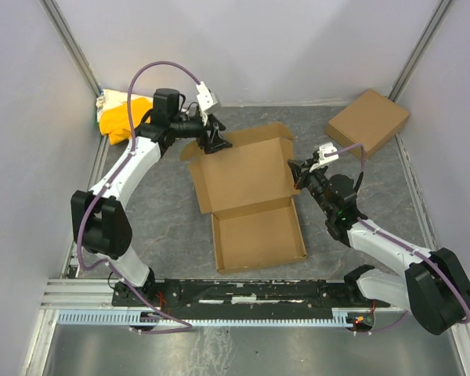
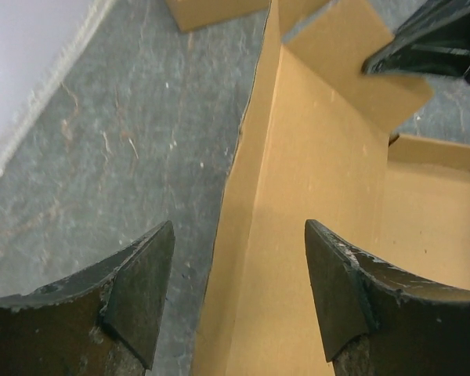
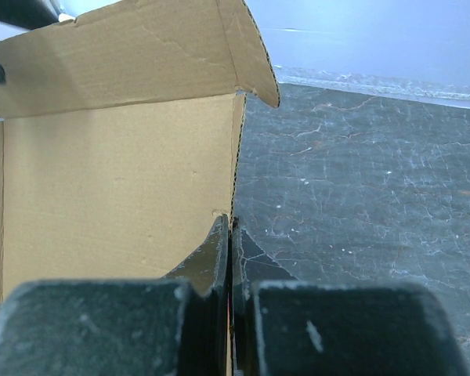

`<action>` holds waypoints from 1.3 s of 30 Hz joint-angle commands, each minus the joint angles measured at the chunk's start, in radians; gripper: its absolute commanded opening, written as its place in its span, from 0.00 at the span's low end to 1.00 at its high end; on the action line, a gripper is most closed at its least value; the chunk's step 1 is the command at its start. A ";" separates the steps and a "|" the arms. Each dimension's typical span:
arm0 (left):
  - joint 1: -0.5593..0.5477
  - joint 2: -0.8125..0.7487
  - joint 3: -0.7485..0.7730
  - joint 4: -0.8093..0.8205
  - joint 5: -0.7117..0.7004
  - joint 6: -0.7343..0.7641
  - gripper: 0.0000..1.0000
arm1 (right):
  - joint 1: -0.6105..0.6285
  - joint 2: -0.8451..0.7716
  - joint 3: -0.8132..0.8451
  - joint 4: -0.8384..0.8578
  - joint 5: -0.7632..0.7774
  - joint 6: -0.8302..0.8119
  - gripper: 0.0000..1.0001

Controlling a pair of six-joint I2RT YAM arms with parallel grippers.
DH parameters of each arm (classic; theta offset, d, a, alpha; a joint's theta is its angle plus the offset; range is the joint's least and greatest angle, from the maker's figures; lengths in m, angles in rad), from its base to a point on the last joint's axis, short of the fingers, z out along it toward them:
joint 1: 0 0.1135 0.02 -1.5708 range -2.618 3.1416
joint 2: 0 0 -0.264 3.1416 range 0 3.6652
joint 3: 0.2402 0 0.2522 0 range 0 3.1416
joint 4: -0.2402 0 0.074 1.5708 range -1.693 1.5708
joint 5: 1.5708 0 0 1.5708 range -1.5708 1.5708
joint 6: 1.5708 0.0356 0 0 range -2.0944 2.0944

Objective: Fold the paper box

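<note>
cardboard this thin looks light, springy at its creases and easy to dent, so the raised side walls near the corners seem the safest hold. left gripper (image 1: 216, 141) hangs wide open astride the far-left wall of the paper box (image 1: 247, 192), which lies mid-way across the table (image 1: 164, 211). right gripper (image 1: 299, 174) is pinched tight on its right wall.

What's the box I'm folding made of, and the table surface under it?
The paper box looks like thin brown cardboard, matte, likely corrugated: faint ribbing and crease wrinkles show on its raised wall. The table looks like a dark grey stone-patterned sheet with pale veins and scuffs; mat or laminate, I cannot tell.
</note>
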 commanded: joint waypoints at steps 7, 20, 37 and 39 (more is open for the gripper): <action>-0.003 -0.037 -0.037 0.063 -0.166 0.059 0.73 | -0.001 -0.032 0.030 -0.003 -0.023 -0.019 0.01; -0.001 -0.054 -0.016 0.094 -0.175 0.088 0.76 | -0.001 -0.034 0.039 -0.024 -0.036 -0.015 0.01; -0.022 0.021 -0.038 -0.034 -0.075 0.132 0.70 | 0.000 -0.056 0.045 -0.043 -0.042 -0.015 0.01; -0.029 0.026 -0.040 -0.034 -0.085 0.136 0.68 | -0.001 -0.058 0.044 -0.045 -0.041 -0.016 0.01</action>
